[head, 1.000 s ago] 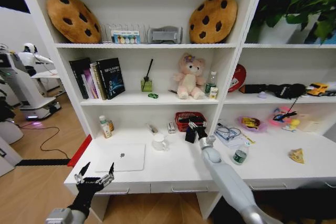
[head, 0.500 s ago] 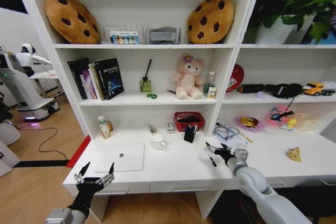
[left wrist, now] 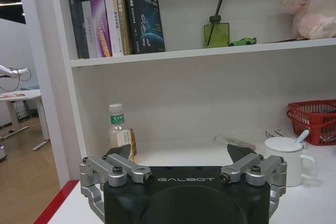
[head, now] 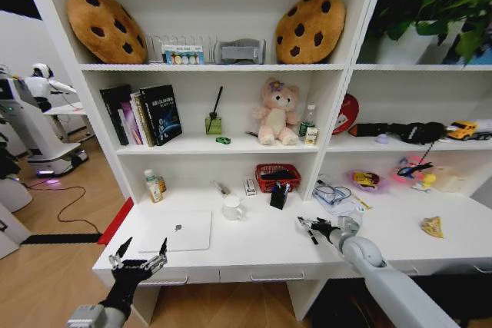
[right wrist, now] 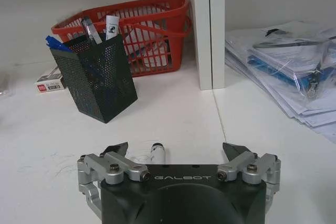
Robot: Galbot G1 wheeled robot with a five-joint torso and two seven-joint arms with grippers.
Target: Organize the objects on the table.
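A: Position of right gripper (right wrist: 176,151)?

B: Low over the table (head: 254,245), right of centre. Fingers spread wide, nothing pinched. Black pen (right wrist: 158,152) flat on the desktop between the jaws, one end visible just ahead of the gripper body.

A: Step in hand, as judged?

B: Pick-up of the pen. Probable destination: black mesh pen holder (right wrist: 97,80), standing in front of the red basket (right wrist: 139,24), near the pen but apart from it.

A: Notes for a clean grasp?

B: Centre over the barrel, not the tip. Lower until the pads almost meet the desktop. Thin and round, so likely to roll or skid if struck by one finger first. Close slowly, square across the barrel. Lift straight up before any swing toward the holder. Keep clear of the upright shelf panel beside the basket.

A: Left gripper (head: 138,257)?

B: Parked off the front left corner of the table, fingers spread, empty. Silver laptop (head: 181,230) lying just beyond it on the desktop, untouched.
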